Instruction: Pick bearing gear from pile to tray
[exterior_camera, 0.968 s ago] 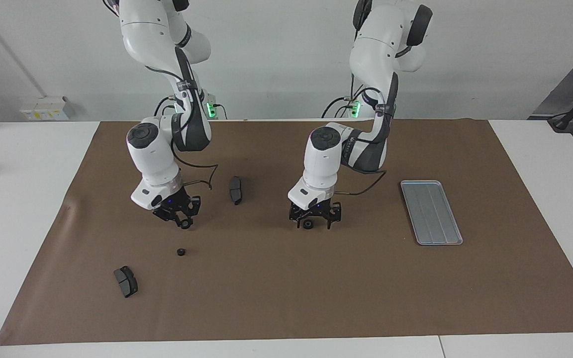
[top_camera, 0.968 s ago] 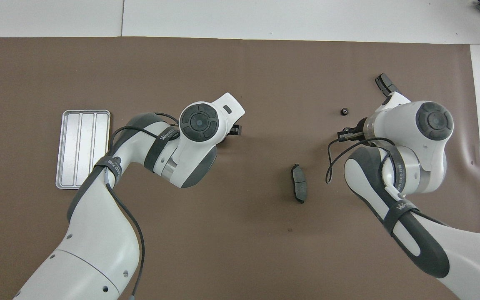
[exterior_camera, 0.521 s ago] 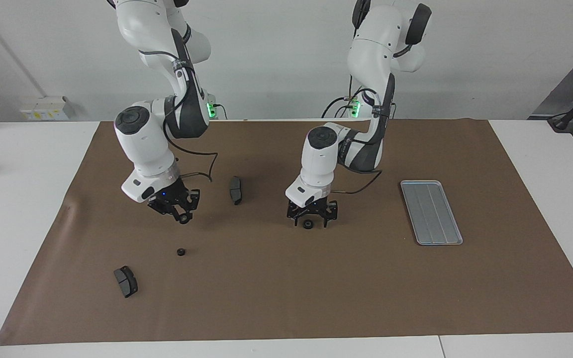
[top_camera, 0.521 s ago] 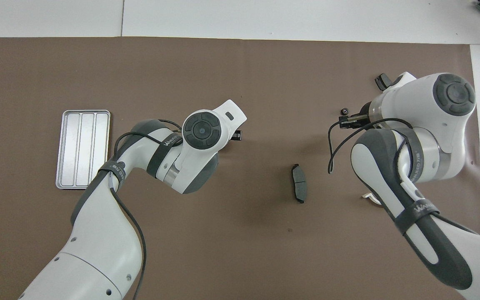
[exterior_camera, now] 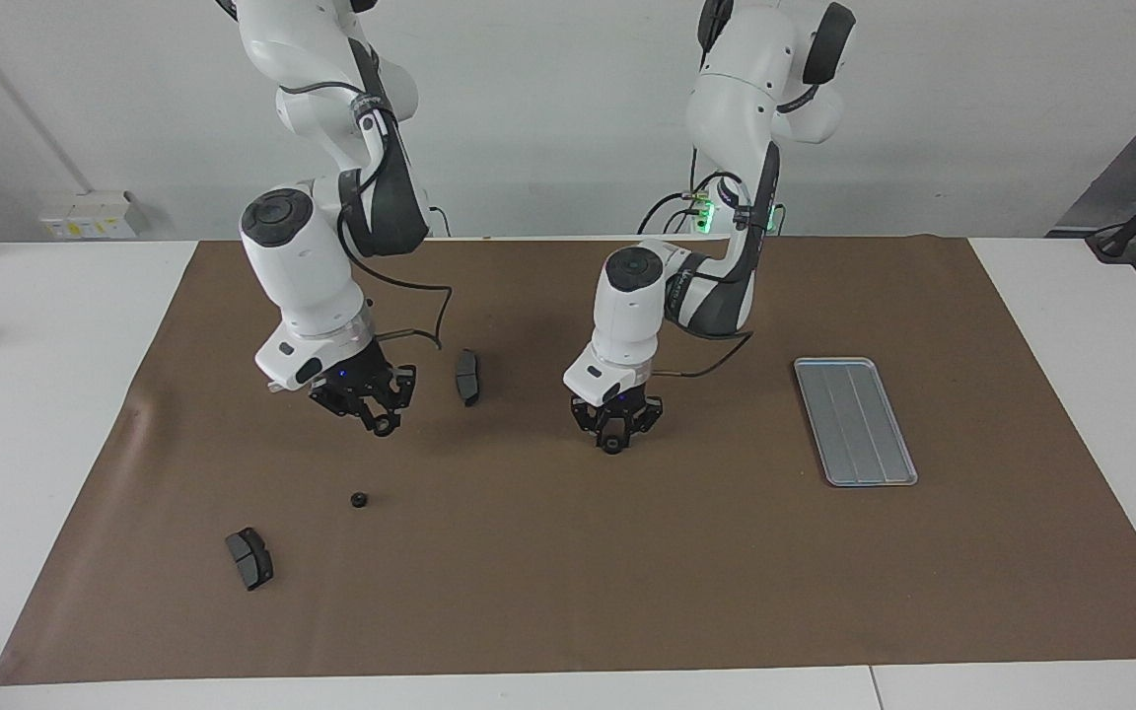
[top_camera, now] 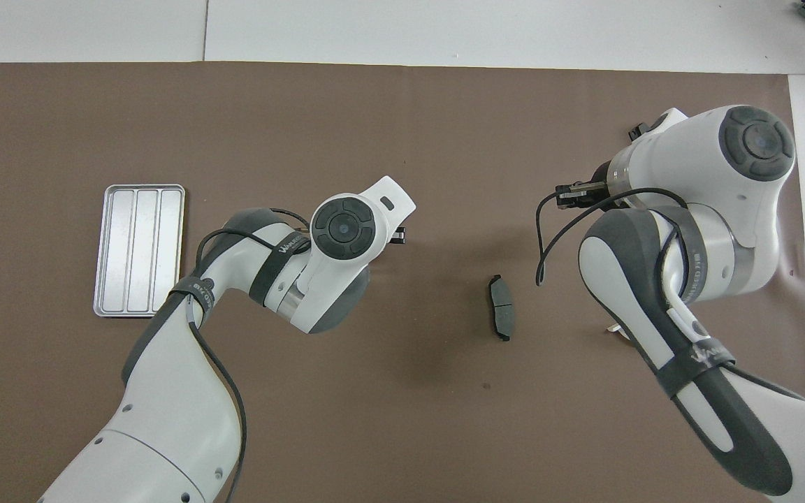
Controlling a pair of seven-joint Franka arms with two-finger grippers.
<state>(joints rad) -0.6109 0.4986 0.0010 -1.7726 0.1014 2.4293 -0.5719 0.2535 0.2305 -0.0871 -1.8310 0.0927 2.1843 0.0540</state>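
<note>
My left gripper (exterior_camera: 613,441) is down at the brown mat (exterior_camera: 568,592) in the middle of the table, closing on a small black gear (exterior_camera: 612,447). In the overhead view only a black tip of the left gripper (top_camera: 398,235) shows under its wrist. My right gripper (exterior_camera: 381,422) hangs above the mat, shut on another small black gear (exterior_camera: 387,426). A third gear (exterior_camera: 359,500) lies loose on the mat, farther from the robots than the right gripper. The silver ridged tray (exterior_camera: 854,421) lies toward the left arm's end and holds nothing; it also shows in the overhead view (top_camera: 139,250).
One dark brake pad (exterior_camera: 467,376) lies between the two grippers, also in the overhead view (top_camera: 502,307). A second brake pad (exterior_camera: 249,558) lies farther out at the right arm's end. A bit of the white bracket (top_camera: 615,330) shows beside the right arm.
The left gripper's fingers are closing on the gear on the mat. The right gripper has risen and swung toward the middle of the table with its gear.
</note>
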